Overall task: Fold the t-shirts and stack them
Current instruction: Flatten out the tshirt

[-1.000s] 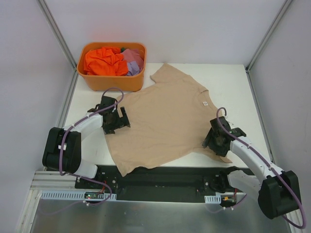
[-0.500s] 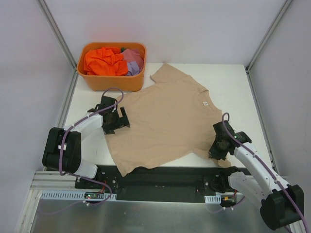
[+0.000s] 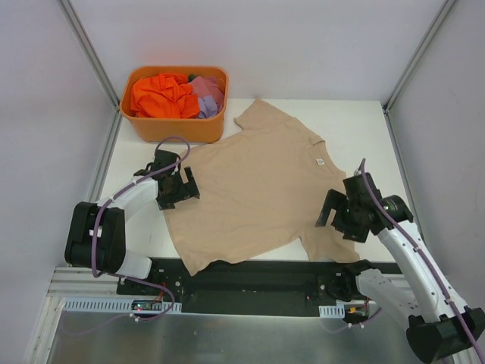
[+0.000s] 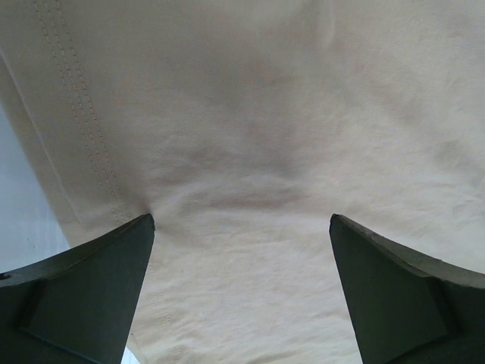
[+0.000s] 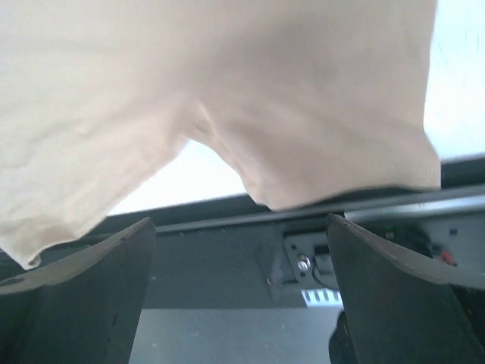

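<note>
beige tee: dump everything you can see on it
The beige tee is plain soft cloth, unfolded, spread flat and skewed on the white table. Its collar, with a small label, points right. One sleeve points to the far side; the other lies by the open right gripper. The double-stitched hem sits at the open left gripper, lightly puckered there. The near corner overhangs the table edge.

We count at least four shirts: a beige shirt (image 3: 258,189), an orange shirt (image 3: 159,95), a pink shirt and a lilac shirt (image 3: 210,95). We see one tub (image 3: 178,130) and two arms, with a left end effector (image 3: 182,186) and a right end effector (image 3: 339,218).
</note>
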`<action>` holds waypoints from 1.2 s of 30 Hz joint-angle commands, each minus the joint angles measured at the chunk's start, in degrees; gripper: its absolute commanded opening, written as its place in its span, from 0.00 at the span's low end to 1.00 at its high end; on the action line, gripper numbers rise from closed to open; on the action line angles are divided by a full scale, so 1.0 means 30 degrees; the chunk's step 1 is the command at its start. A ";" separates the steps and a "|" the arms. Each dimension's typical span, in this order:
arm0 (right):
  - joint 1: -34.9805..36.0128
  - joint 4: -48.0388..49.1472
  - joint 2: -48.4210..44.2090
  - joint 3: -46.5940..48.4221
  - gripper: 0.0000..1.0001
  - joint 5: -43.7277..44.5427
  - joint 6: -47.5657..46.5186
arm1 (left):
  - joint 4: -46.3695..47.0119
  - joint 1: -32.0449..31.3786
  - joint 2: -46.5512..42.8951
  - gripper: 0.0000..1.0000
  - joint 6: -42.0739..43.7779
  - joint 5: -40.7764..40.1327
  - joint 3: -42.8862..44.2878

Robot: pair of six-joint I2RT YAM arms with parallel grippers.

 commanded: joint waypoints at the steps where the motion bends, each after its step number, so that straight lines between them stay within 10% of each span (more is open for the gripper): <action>1: -0.0063 0.3876 0.2256 0.1997 0.96 0.0738 -0.2894 | -0.0440 0.0168 -0.0636 0.99 0.0331 -0.0114 0.0271; 7: -0.0327 1.1676 1.0857 0.6000 0.96 -0.2338 -0.5179 | -0.0440 0.0168 -0.0050 0.99 0.0243 0.0384 0.0565; 17: -0.0736 0.9662 2.6132 2.0478 0.96 -0.2371 -0.5944 | -0.0440 0.0168 0.1062 0.99 0.0067 0.0180 0.1004; 36: -0.5777 0.9807 2.5847 1.6646 0.96 -0.3688 -0.6470 | -0.0586 0.1134 0.5751 0.99 0.2118 0.0118 0.6687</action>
